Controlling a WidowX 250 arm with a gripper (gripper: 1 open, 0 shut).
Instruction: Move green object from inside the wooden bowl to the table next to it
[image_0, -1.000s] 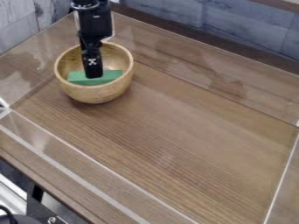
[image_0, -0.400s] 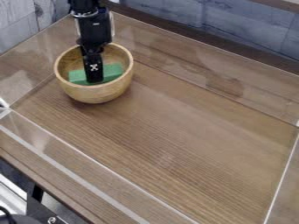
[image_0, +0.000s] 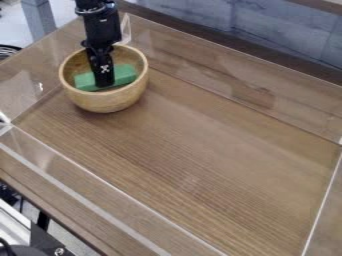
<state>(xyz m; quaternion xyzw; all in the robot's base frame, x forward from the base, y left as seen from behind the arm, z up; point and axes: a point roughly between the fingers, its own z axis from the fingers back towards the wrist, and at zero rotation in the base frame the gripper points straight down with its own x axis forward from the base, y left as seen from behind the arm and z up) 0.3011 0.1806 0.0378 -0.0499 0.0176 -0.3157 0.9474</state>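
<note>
Camera view: my fingers (image_0: 103, 67) are clenched around the green block (image_0: 118, 78) inside the wooden bowl (image_0: 104, 101), its long axis slanting from lower left to upper right.

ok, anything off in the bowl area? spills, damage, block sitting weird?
Nothing stands out. The wooden bowl sits upright on the table, the green block is inside it with the gripper down at it, and no spill or damage shows. The gripper hides part of the block.
</note>
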